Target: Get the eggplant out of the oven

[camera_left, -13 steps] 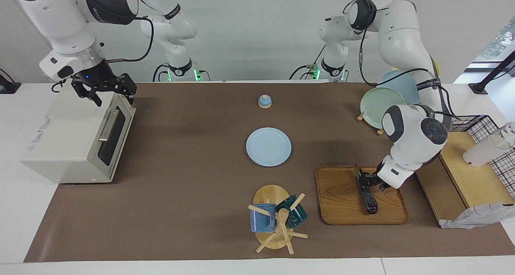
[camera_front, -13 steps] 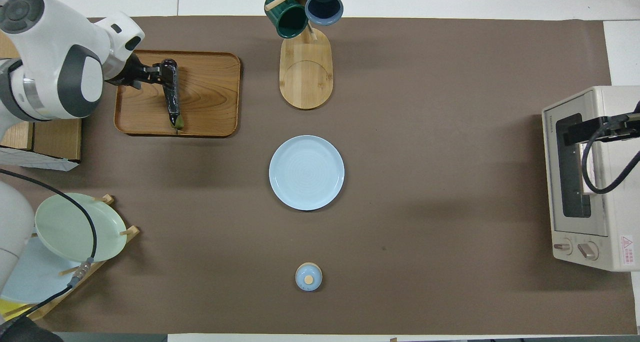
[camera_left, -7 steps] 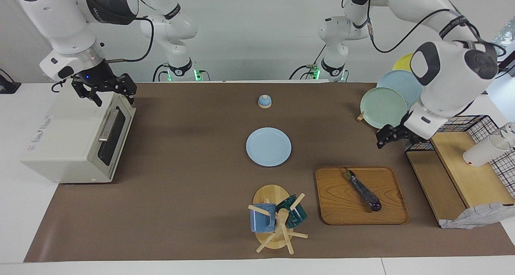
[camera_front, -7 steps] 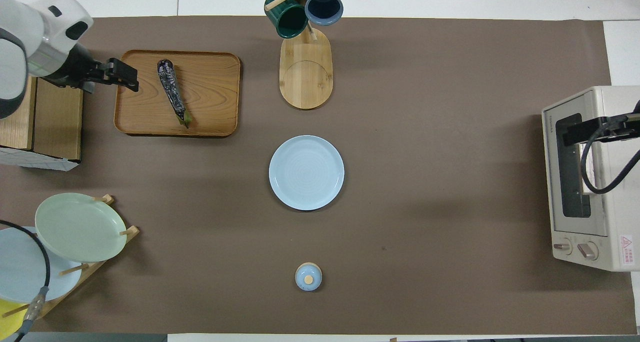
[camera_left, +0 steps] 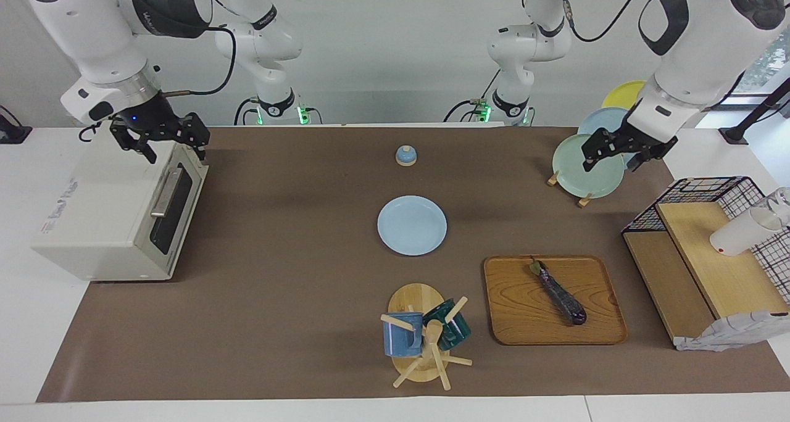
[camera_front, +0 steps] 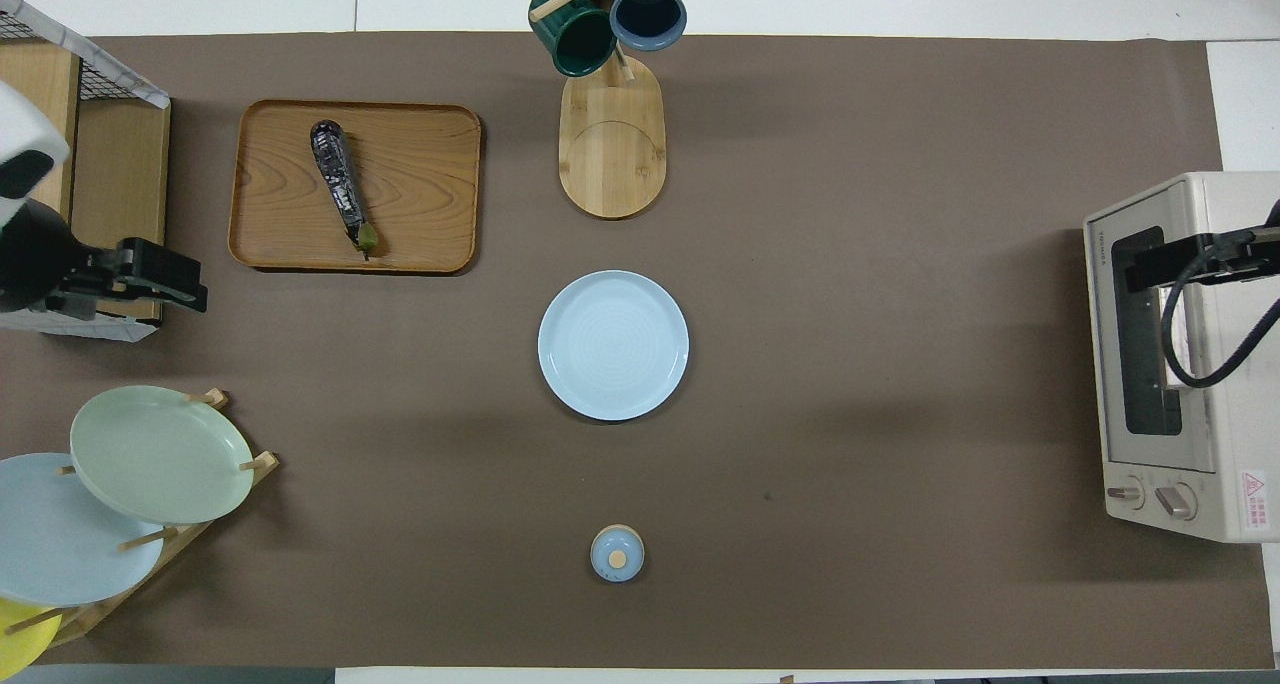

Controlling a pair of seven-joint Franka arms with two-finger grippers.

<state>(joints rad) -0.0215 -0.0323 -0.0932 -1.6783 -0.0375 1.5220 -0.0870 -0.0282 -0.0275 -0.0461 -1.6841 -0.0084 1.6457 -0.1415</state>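
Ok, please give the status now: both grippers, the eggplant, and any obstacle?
Left gripper open, raised over green plate. Right gripper open above off-white toaster oven. Dark purple eggplant lies on wooden tray. No obstacle.

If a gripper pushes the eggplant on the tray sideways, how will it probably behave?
The eggplant is slim and rounded, so it would probably roll across the flat wooden tray. Its skin looks glossy, so perhaps slippery. The raised tray rim may stop it.

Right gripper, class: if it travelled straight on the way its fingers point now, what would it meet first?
Probably the oven: the right gripper hangs open, fingers pointing down over the oven's top edge above the door. Exact depth is unclear.
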